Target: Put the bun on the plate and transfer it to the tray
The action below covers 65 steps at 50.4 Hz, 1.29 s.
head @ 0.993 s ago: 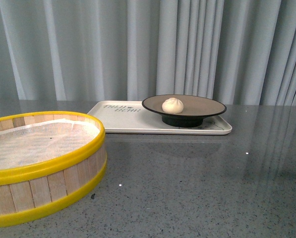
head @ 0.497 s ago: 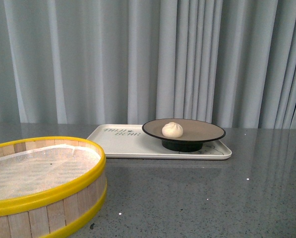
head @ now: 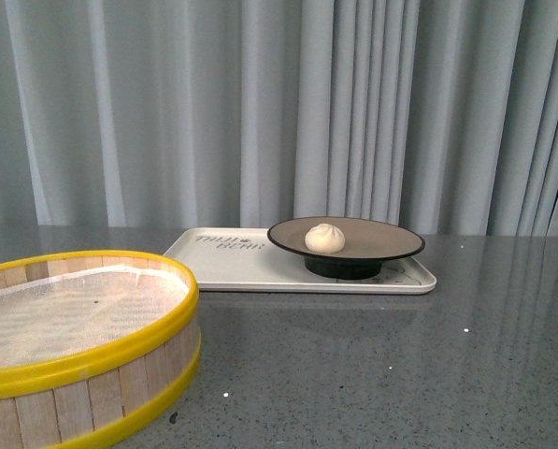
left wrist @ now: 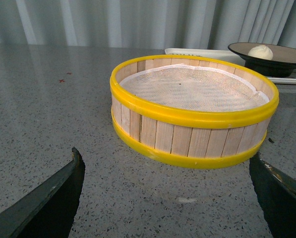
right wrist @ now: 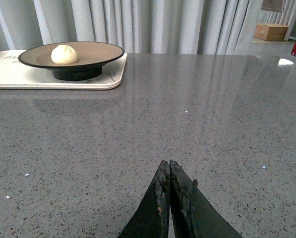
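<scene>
The bun (head: pixel 324 238) sits on the plate (head: pixel 381 245), which stands on the tray (head: pixel 232 262) on the bench (head: pixel 400 374). Left tool (left wrist: pixel 162 198) spread wide; right tool (right wrist: pixel 169 174) clenched, empty.

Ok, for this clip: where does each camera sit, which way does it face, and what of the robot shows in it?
Front: on the body, facing across the table to the tray, plate and bun; no arm shows.
Left wrist: low, facing the steamer basket; the left gripper shows with fingers wide apart.
Right wrist: low above the table, facing the tray; the right gripper shows with tips closed.
All three views share the bun on the plate.
</scene>
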Tool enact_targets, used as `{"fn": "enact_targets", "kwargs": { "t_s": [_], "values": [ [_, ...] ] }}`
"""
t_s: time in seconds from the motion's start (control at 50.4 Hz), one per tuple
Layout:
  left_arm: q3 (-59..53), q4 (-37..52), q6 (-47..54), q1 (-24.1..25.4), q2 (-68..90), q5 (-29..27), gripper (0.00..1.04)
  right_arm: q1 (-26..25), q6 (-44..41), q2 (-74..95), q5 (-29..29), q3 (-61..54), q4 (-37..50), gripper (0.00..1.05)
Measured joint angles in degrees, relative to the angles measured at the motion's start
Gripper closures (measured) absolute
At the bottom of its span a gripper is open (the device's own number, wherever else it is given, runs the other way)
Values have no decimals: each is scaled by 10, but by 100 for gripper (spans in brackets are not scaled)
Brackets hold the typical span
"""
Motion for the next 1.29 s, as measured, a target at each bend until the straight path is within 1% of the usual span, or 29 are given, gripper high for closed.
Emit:
{"fn": "enact_targets", "kwargs": {
  "t_s": [0.218,0.298,0.477,0.814,1.212,1.231,1.291],
  "values": [
    [0,0,0,0,0,0,7,0,0,-59,0,-16,-42,103],
    [0,0,0,0,0,0,7,0,0,-71,0,-36,-28,103],
    [0,0,0,0,0,0,7,0,0,-131,0,-39,-84,103],
    [0,0,0,0,0,0,7,0,0,-211,0,-39,-162,103],
    [0,0,0,0,0,0,7,0,0,-274,0,-39,-225,103],
    [0,0,0,0,0,0,7,0,0,-284,0,-39,-236,103],
    [0,0,0,0,0,0,7,0,0,-338,-2,-38,-310,103]
  ]
}}
